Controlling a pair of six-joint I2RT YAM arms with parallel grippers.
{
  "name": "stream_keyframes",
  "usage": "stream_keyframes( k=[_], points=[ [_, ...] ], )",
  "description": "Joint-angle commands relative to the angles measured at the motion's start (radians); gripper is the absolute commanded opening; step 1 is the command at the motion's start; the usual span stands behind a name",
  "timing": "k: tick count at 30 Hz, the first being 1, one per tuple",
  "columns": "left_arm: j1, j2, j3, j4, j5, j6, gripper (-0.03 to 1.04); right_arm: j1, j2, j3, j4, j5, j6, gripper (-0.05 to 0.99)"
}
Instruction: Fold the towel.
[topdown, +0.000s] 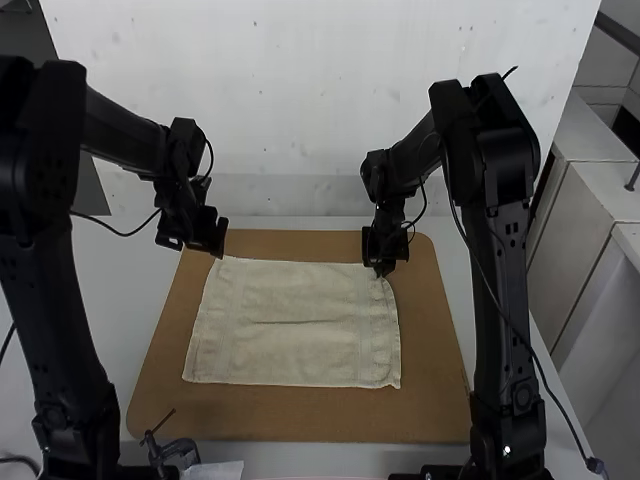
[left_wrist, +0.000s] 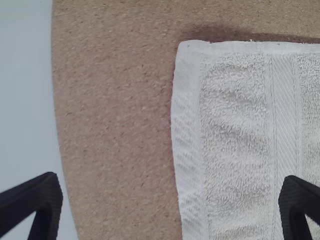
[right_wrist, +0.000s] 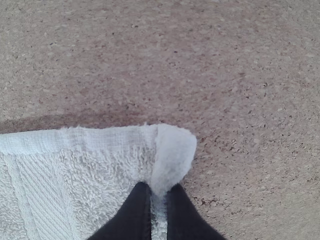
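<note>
The white towel (topdown: 295, 325) lies spread on the brown board, with a slight crease near its middle. At its far left corner is my left gripper (topdown: 218, 250); in the left wrist view the black fingers of the left gripper (left_wrist: 170, 202) stand wide apart above the towel's edge (left_wrist: 187, 140) and the bare board. My right gripper (topdown: 380, 268) is at the towel's far right corner. In the right wrist view, the right gripper (right_wrist: 159, 192) is shut on that corner, and the pinched cloth (right_wrist: 172, 150) bunches up between its fingertips.
The brown board (topdown: 300, 420) extends past the towel on all sides, on a white table (topdown: 120, 280). A dark clamp (topdown: 175, 450) and a pale paper piece (topdown: 215, 470) lie at the near left edge. Both arms rise along the table's sides.
</note>
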Motion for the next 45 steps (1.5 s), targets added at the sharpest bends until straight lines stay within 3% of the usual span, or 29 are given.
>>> stream_keyframes(
  k=[1, 7, 13, 20, 21, 24, 27, 29, 39, 45],
  points=[
    [-0.009, 0.083, 0.08, 0.002, 0.006, -0.032, 0.97, -0.02, 0.044, -0.018, -0.003, 0.057, -0.002, 0.02],
    [-0.006, 0.216, 0.187, -0.021, -0.029, -0.064, 0.95, -0.02, 0.035, -0.032, -0.003, 0.058, -0.004, 0.02],
    [-0.001, 0.308, 0.263, -0.033, -0.02, -0.065, 0.95, -0.014, 0.013, -0.061, 0.007, 0.061, -0.005, 0.02],
    [0.024, 0.426, 0.358, -0.118, 0.103, -0.099, 0.85, -0.014, -0.027, -0.104, 0.019, 0.067, -0.016, 0.02],
    [0.028, 0.439, 0.37, -0.135, 0.123, -0.107, 0.79, -0.014, -0.034, -0.112, 0.022, 0.067, -0.016, 0.02],
    [0.04, 0.476, 0.398, -0.179, 0.163, -0.145, 0.37, -0.014, -0.053, -0.127, 0.023, 0.067, -0.019, 0.02],
    [0.036, 0.482, 0.401, -0.199, 0.172, -0.141, 0.2, -0.014, -0.068, -0.144, 0.031, 0.071, -0.031, 0.02],
    [0.033, 0.482, 0.399, -0.214, 0.18, -0.127, 0.02, -0.014, -0.076, -0.15, 0.037, 0.074, -0.038, 0.02],
    [0.02, 0.391, 0.373, -0.214, 0.172, -0.13, 0.01, -0.017, -0.088, -0.112, 0.069, 0.101, -0.031, 0.02],
    [0.002, 0.288, 0.362, -0.214, 0.14, -0.145, 0.01, -0.015, -0.127, -0.046, 0.074, 0.126, -0.008, 0.02]
  ],
)
